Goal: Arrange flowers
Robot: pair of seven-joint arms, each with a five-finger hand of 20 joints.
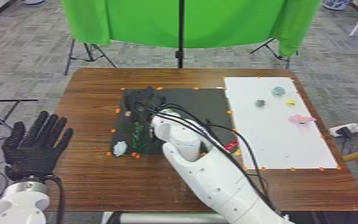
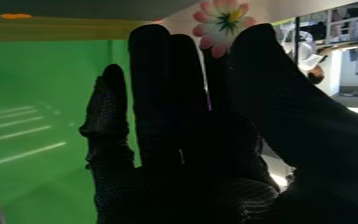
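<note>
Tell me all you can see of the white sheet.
The white sheet lies flat on the table's right, a long, smooth-looking rectangle beside the black mat. Orange bits dot its edges. Four small pieces rest toward its far end: bluish, grey, yellow and pink. Cables pass across its near left corner; contact is unclear.

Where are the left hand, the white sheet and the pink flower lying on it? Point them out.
Left hand (image 1: 31, 159): head view, on its palm.
White sheet (image 1: 276, 137): head view, on its bare surface.
Pink flower (image 1: 302, 119): head view, on its petals.
</note>
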